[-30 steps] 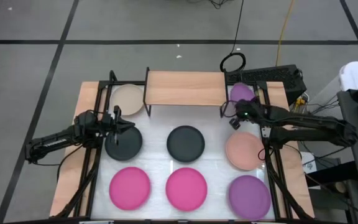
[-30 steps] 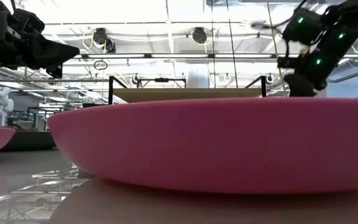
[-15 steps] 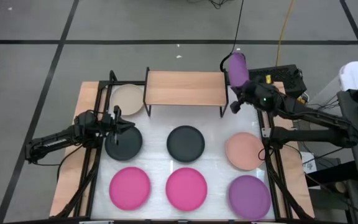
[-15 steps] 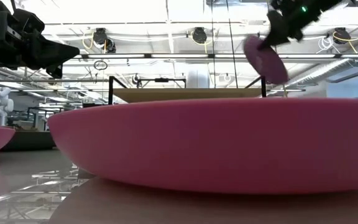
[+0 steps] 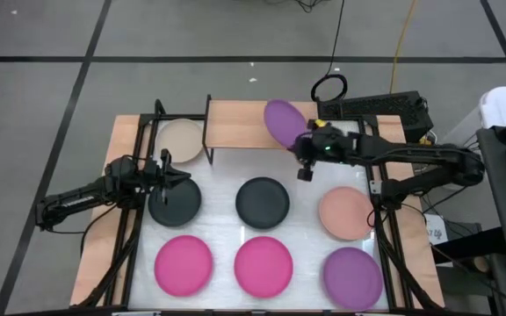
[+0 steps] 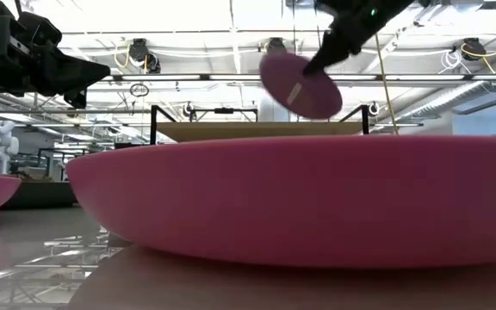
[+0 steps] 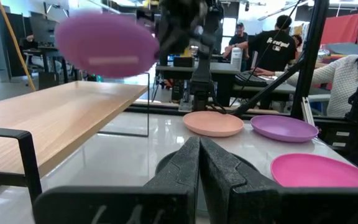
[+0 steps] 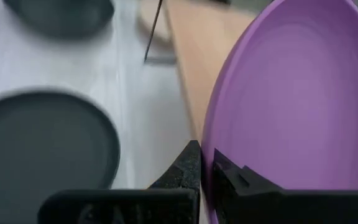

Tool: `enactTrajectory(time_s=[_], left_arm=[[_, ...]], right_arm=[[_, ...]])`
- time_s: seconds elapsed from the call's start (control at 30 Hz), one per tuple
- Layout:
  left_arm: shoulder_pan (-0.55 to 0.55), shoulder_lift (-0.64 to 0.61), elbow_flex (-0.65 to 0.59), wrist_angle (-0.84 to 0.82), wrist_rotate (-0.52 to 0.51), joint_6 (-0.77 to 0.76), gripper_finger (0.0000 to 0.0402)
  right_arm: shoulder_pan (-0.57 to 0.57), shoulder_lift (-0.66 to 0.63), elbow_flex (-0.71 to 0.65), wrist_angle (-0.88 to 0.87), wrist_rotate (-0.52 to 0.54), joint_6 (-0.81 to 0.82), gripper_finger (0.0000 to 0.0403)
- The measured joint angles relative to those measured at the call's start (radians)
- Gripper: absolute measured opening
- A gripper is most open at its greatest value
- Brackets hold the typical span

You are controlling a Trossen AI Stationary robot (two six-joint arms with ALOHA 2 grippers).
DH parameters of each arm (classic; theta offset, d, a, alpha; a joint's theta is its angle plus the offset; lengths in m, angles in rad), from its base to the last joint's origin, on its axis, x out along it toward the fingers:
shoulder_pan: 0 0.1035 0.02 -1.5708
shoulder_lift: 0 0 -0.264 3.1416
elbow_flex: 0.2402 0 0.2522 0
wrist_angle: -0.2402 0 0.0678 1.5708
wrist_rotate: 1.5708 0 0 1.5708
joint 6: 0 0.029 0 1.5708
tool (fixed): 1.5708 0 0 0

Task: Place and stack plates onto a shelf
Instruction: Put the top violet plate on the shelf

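Note:
My right gripper (image 5: 302, 147) is shut on a purple plate (image 5: 284, 121), which it holds tilted above the right end of the light wood shelf (image 5: 244, 125). That plate also shows in the low view (image 6: 300, 83) and the left wrist view (image 7: 107, 37). My left gripper (image 5: 179, 173) is shut on nothing and hovers over the far rim of a dark grey plate (image 5: 174, 202) at the table's left. A beige plate (image 5: 181, 140) lies flat on the table left of the shelf. My right gripper pinches the purple plate's rim (image 8: 209, 149) between its two fingers (image 8: 190, 163), one on each face. It comes from the table's right. The plate is lifted clear and steeply tilted, reaching from the fingers over the shelf top.
Lying flat on the white tabletop are a second dark grey plate (image 5: 263, 202), a salmon plate (image 5: 345, 212), two hot pink plates (image 5: 183, 263) (image 5: 263, 265) and another purple plate (image 5: 352, 274). The shelf's left half is bare wood. People stand in the room beyond the table.
My right gripper has raised the purple plate off the table right of the shelf, tipping it up on edge. It has then carried it toward the table's left, over the shelf's right end. The left arm has kept still.

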Motion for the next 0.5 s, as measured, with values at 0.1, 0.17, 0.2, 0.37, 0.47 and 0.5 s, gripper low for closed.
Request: enactTrajectory(time_s=[0.1,0.17,0.2,0.37,0.47,0.5], left_arm=[[0.000,0.000,0.000,0.000,0.000,0.000,0.0019],[0.000,0.000,0.000,0.000,0.000,0.000,0.0019],[0.000,0.000,0.000,0.000,0.000,0.000,0.0019],[0.000,0.000,0.000,0.000,0.000,0.000,0.0019],[0.000,0.000,0.000,0.000,0.000,0.000,0.0019],[0.000,0.000,0.000,0.000,0.000,0.000,0.0019]], right_arm=[[0.000,0.057,0.000,-0.022,0.036,-0.008,0.0000],[-0.001,0.087,0.001,-0.040,0.083,-0.021,0.0000],[-0.001,0.099,0.001,-0.051,0.101,-0.027,0.0000],[-0.001,0.137,0.001,-0.087,0.109,-0.027,0.0001],[-0.001,0.144,0.001,-0.087,0.108,-0.022,0.0009],[-0.001,0.144,0.001,-0.085,0.105,-0.020,0.0012]])
